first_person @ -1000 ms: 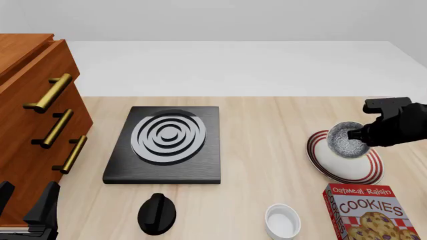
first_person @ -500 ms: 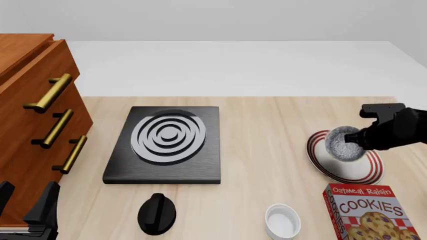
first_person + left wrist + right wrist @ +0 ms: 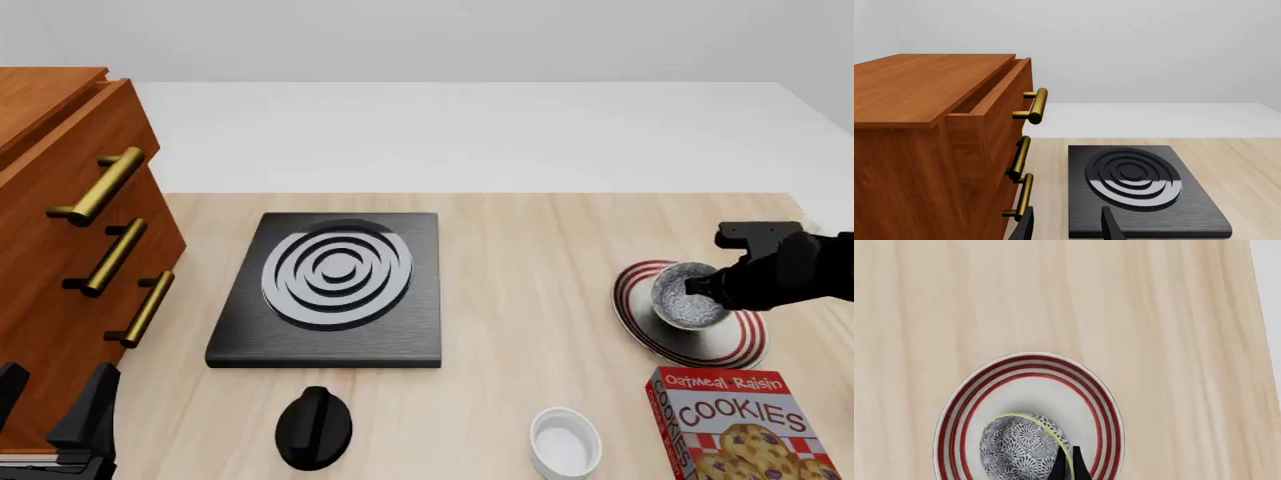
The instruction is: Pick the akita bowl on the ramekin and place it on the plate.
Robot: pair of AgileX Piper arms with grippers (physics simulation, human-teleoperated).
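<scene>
The akita bowl (image 3: 681, 296), speckled grey inside, is low over the middle of the red-striped plate (image 3: 729, 346) at the table's right. I cannot tell whether bowl and plate touch. My right gripper (image 3: 706, 287) is shut on the bowl's right rim. In the right wrist view its dark fingertips (image 3: 1078, 469) pinch the pale rim of the bowl (image 3: 1017, 449) inside the plate (image 3: 961, 405). The white ramekin (image 3: 565, 441) stands alone near the front edge. My left gripper (image 3: 54, 415) is open at the front left with nothing in it, and its open fingers (image 3: 1110, 226) show in the left wrist view.
A black stove plate (image 3: 334, 288) with grey rings lies mid-table, with a black knob (image 3: 314, 427) in front of it. A wooden drawer cabinet (image 3: 74, 250) with brass handles stands at the left. A cookies box (image 3: 741, 425) stands in front of the plate.
The right gripper has come down with the bowl toward the plate, and the bowl now sits more level. The left arm has not moved.
</scene>
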